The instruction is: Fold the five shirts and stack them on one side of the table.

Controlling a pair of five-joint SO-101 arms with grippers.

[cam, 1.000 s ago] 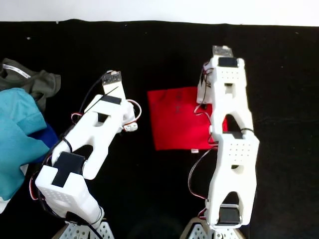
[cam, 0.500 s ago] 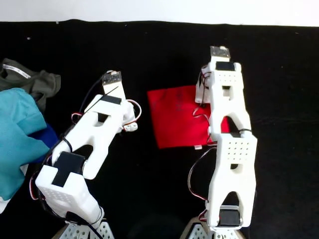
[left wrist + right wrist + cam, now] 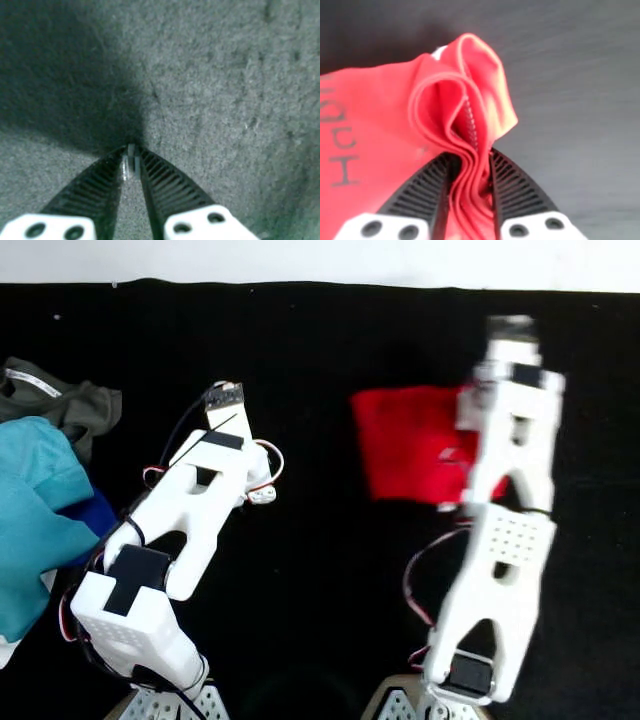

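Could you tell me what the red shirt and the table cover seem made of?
The red shirt looks like thin knit cotton, matte: it bunches into soft folds with a stitched hem in the right hand. The table cover looks like felt or short-pile fabric, matte, fuzzy and grainy.

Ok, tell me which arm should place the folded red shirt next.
Right: the right gripper is shut on the red shirt at its bunched edge. The left gripper is shut, holding nothing, above bare table.

Left tool (image 3: 131,162) closed; right arm (image 3: 505,540) stretched forward, its tool (image 3: 470,170) clamped on the red shirt (image 3: 385,110)
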